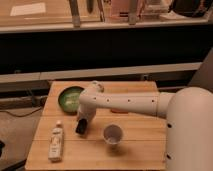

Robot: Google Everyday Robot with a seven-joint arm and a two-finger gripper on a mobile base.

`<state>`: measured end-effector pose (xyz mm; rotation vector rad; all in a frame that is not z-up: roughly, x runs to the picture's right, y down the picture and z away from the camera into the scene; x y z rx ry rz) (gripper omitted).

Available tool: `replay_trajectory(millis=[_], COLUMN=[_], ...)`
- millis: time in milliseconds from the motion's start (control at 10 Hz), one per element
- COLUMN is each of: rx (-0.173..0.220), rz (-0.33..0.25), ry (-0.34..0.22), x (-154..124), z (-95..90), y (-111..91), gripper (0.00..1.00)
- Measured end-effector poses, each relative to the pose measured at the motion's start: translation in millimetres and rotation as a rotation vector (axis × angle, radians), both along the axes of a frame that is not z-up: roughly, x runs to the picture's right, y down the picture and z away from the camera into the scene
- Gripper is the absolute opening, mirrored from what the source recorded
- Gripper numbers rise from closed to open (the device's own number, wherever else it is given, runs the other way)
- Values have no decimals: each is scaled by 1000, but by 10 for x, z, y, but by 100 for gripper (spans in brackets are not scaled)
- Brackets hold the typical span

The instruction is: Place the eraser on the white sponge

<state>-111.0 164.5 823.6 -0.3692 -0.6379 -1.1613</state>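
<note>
My gripper (80, 128) hangs from the white arm and points down at the table's left middle. Its dark fingers are shut several centimetres above the wood, with no eraser to be seen between them. The fingers merge into one dark shape. A whitish patch that may be the white sponge (74, 101) lies on the green plate (64, 96), behind and to the left of the gripper; I cannot tell for sure.
A white bottle (56, 143) lies near the front left edge of the wooden table (135, 150). A white cup (113, 134) stands right of the gripper. The arm's white body fills the right side.
</note>
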Motion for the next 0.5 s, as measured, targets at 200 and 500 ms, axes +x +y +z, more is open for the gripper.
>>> replay_trajectory(millis=[200, 500], rx=[21, 57], rz=[31, 58], ry=[10, 24], x=[25, 41], z=[76, 183], y=[-154, -326], gripper=[0, 0])
